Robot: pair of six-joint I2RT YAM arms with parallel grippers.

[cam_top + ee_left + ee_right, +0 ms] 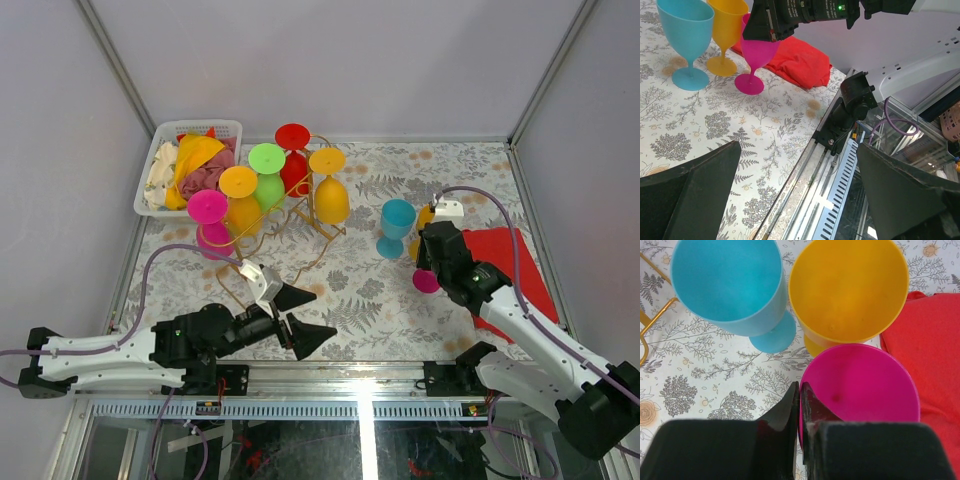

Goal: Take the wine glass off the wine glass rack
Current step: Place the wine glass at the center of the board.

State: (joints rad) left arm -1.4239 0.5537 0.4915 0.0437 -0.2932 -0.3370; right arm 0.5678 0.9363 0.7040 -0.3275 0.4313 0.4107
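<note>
Top: wine glass rack (322, 228) holds five inverted glasses. White basket (160, 150) just left of rack holds cloths (200, 165). Bare table (380, 300) in front of rack. Left gripper (324, 314) there, jaws wide.
Left wrist: magenta wine glass (759, 56) upright on table, off rack.
Right wrist: right gripper (799, 387) pinches its rim. Blue glass (727, 280) and yellow glass (847, 287) empty.

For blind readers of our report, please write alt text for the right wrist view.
The right gripper is shut on the rim of a magenta wine glass, seen from above. Beyond it a blue wine glass and an orange wine glass stand on the leaf-patterned table, with a red cloth at the right.
</note>
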